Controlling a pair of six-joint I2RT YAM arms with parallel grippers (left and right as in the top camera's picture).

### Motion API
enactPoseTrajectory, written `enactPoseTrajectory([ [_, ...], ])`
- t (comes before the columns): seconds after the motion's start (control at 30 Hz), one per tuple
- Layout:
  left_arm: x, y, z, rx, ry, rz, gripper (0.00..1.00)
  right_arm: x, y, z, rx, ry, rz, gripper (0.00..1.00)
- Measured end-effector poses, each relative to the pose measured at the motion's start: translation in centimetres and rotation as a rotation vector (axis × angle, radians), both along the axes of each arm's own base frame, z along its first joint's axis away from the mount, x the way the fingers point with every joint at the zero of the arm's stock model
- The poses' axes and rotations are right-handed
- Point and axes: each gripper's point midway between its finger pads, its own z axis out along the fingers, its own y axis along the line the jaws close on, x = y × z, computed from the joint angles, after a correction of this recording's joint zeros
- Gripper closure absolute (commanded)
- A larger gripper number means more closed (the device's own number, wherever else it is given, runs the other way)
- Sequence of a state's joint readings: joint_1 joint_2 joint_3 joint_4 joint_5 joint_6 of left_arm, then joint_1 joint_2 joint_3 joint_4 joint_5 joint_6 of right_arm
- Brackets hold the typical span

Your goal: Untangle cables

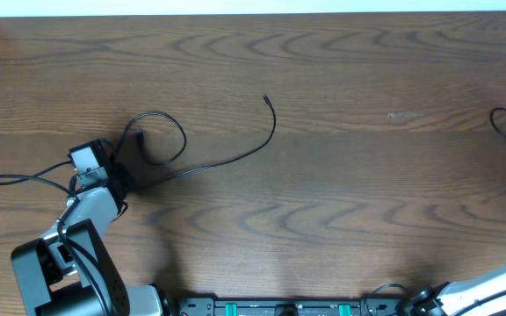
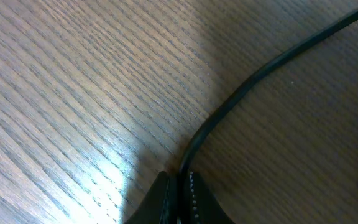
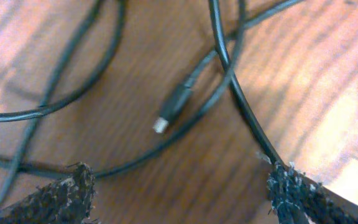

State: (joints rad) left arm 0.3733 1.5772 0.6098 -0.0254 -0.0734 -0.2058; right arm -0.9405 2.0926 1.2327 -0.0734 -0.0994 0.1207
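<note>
i'm working over a dark brown wood-grain bench (image 1: pixel 341 53). from overhead, a long thin black cable (image 1: pixel 273 132) runs from the left gripper (image 1: pixel 123 178) in the lower left. past it the cable makes one open loop above the gripper. it then stretches right and slightly up across the middle of the bench and hooks upward. its free tip points toward the far edge, so the long axis is roughly left to right.

in the left wrist view the gripper is pinched together on that cable. the cable comes out from between the closed tips and slants up to the right, lying on the wood.

further right the bench carries only a curved bit of a second black cable (image 1: pixel 494 115) at the right edge, cut off by the frame. the right arm (image 1: pixel 499 285) sits in the lower right corner.

in the right wrist view the right gripper (image 3: pixel 176 186) stands wide apart, its fuzzy black fingers (image 3: pixel 61 193) clamping nothing. beyond them several black cables (image 3: pixel 73 93) cross one another. a small black plug with a silver tip (image 3: pixel 174 107) lies among them, its tip pointing down-left. one strand runs down to the right-hand finger; i can't tell whether it touches.
</note>
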Motion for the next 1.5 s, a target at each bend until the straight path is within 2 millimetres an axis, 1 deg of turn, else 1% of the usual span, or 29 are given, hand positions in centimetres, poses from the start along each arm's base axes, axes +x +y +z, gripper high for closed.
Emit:
enactPoseTrajectory([
  [0.07,0.0,0.0,0.0,0.0,0.0,0.0,0.92,0.7,0.5,0.2,0.022,-0.036,0.035,0.09],
  [0.2,0.0,0.0,0.0,0.0,0.0,0.0,0.92,3.0,2.8,0.6,0.087,-0.113,0.142,0.04],
  [0.27,0.0,0.0,0.0,0.0,0.0,0.0,0.92,4.2,4.7,1.0,0.132,-0.136,0.201,0.01],
  [0.33,0.0,0.0,0.0,0.0,0.0,0.0,0.92,5.0,6.8,1.4,0.172,-0.144,0.25,0.01],
  [0.37,0.0,0.0,0.0,0.0,0.0,0.0,0.92,5.3,7.9,1.5,0.192,-0.144,0.27,0.01],
  [0.43,0.0,0.0,0.0,0.0,0.0,0.0,0.92,5.8,10.6,1.9,0.239,-0.134,0.32,0.01],
  [0.47,0.0,0.0,0.0,0.0,0.0,0.0,0.92,5.8,11.2,1.9,0.251,-0.131,0.33,0.01],
  [0.53,0.0,0.0,0.0,0.0,0.0,0.0,0.92,6.0,13.8,2.1,0.287,-0.109,0.376,0.01],
  [0.63,0.1,0.0,0.0,-0.002,-0.005,-0.002,0.92,6.4,16.7,2.4,0.315,-0.081,0.436,0.01],
  [0.73,0.7,-0.6,0.1,-0.032,-0.036,-0.022,0.92,7.6,20.0,3.4,0.319,-0.068,0.529,0.01],
  [0.8,1.2,-1.3,0.1,-0.068,-0.059,-0.047,0.92,8.6,22.7,4.1,0.313,-0.064,0.619,0.01],
  [0.83,1.4,-1.6,0.1,-0.084,-0.069,-0.058,0.92,9.1,24.5,4.4,0.315,-0.06,0.676,0.01],
  [0.87,1.6,-1.8,0.2,-0.094,-0.074,-0.065,0.92,9.3,25.4,4.4,0.317,-0.055,0.705,0.01],
  [0.93,1.8,-2.3,0.2,-0.119,-0.088,-0.081,0.92,9.8,28.2,4.3,0.326,-0.035,0.786,0.01],
  [1.1,2.6,-4.4,0.3,-0.219,-0.131,-0.145,0.92,11.0,35.8,4.3,0.331,-0.007,0.987,0.01],
  [1.17,2.8,-5.2,0.4,-0.249,-0.14,-0.169,0.92,11.1,38.3,4.3,0.331,0.001,1.052,0.01],
  [1.33,3.4,-7.4,0.4,-0.29,-0.152,-0.236,0.92,10.8,45.4,4.3,0.313,0.027,1.252,0.01],
  [1.5,4.0,-10.2,0.4,-0.308,-0.156,-0.323,0.92,9.2,52.6,4.4,0.233,0.04,1.537,0.01],
])
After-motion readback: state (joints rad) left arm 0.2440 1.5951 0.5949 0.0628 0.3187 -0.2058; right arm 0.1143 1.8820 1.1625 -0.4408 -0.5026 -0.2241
